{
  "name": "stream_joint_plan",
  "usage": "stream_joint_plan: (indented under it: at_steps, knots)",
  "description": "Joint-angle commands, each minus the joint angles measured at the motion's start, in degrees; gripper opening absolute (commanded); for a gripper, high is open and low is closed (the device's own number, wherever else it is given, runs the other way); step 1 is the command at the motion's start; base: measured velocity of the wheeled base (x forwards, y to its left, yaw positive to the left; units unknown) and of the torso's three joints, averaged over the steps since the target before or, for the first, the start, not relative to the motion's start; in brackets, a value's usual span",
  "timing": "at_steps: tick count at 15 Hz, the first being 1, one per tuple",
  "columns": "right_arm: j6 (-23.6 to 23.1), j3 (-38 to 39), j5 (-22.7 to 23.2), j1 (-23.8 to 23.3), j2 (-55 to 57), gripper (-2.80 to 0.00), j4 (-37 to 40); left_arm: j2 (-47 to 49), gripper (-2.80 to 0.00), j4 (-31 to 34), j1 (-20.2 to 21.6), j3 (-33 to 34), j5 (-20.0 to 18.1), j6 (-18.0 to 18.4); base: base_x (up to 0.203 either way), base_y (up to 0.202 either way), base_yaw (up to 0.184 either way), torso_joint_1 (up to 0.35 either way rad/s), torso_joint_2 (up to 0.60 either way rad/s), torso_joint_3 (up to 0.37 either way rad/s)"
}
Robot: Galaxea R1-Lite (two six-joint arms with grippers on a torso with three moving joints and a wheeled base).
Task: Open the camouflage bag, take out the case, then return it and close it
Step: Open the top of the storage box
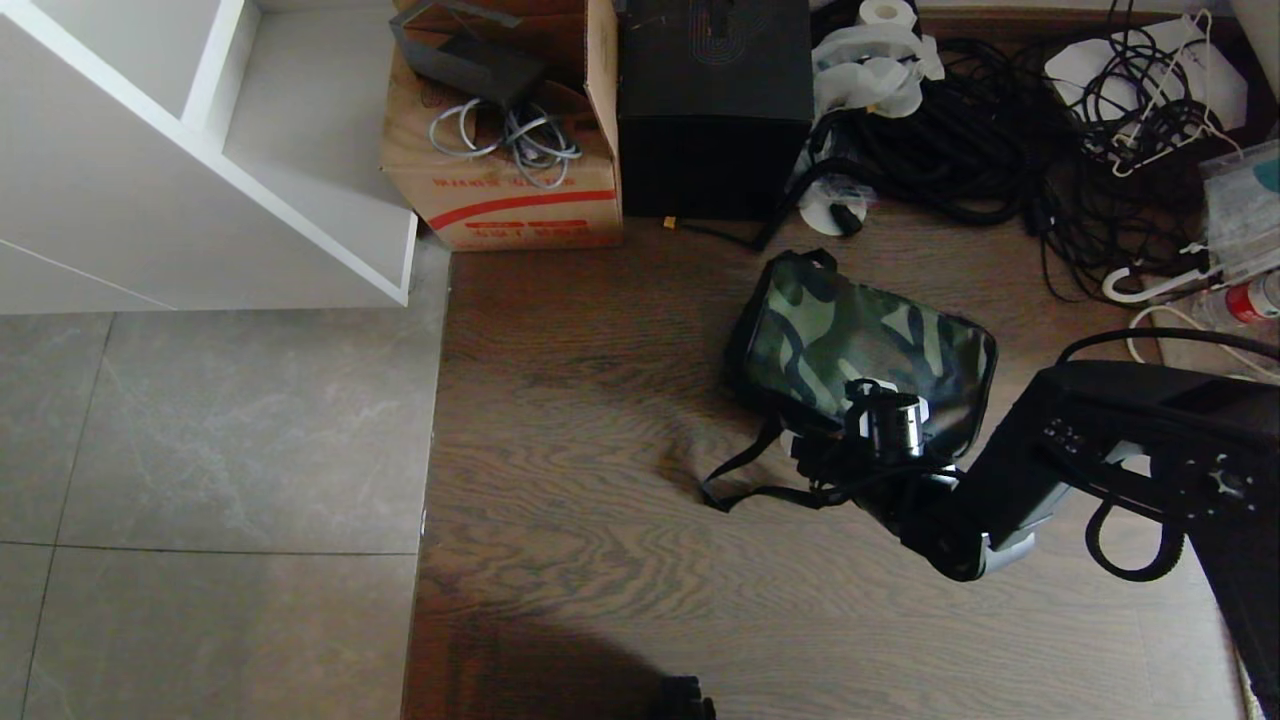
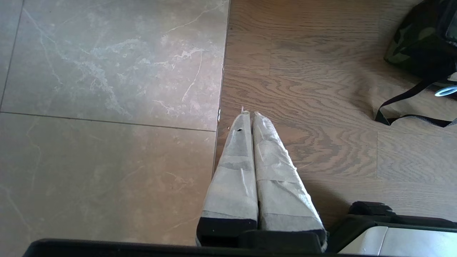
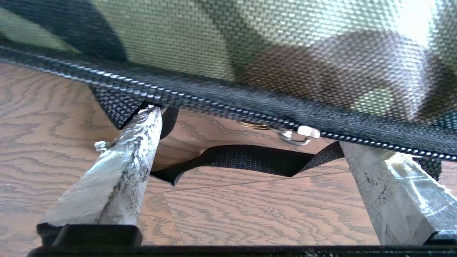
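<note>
On the wooden floor (image 1: 600,420), near the black box (image 1: 714,105), lies the camouflage bag (image 1: 870,345), zipped shut. Right end effector (image 3: 246,171), jaws wide, straddles the zipper pull (image 3: 298,135) at the bag's near edge; it should close squarely on the pull, then draw along the teeth. Left end effector (image 2: 248,117), jaws pressed together, hangs idle over the floor seam.

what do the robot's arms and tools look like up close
The right arm is black and boxy with a looped black cable and pale grey joint trim. Both tools, left tool and right tool, have tapered fingers wrapped in scuffed whitish tape on black bases.
</note>
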Motion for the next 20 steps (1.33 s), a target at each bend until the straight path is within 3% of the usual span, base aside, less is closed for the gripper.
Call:
stream_joint_plan:
  at_steps: [1, 14, 15, 20]
  knots:
    - [-0.05, 0.31, -0.16, -0.17, -0.42, 0.00, -0.34, -0.02, -2.80, -0.03, 0.09, 0.53, 0.05, -0.03, 0.000, 0.000, 0.000, 0.000, 0.00, 0.000]
    - [-2.15, 0.01, -0.16, -1.47, -0.13, 0.00, 0.72, 0.06, -2.80, -0.03, 0.07, 0.53, 0.05, -0.03, 0.000, 0.000, 0.000, 0.000, 0.00, 0.000]
    - [-2.06, -0.06, -0.25, -1.81, 0.13, -2.80, 0.66, 0.00, -2.80, -0.03, 0.00, 0.53, 0.05, -0.03, 0.000, 0.000, 0.000, 0.000, 0.00, 0.000]
    - [-2.15, -0.77, -0.16, -1.66, 0.57, -2.80, 0.63, 0.00, -2.80, -0.03, 0.00, 0.53, 0.05, -0.03, 0.000, 0.000, 0.000, 0.000, 0.00, 0.000]
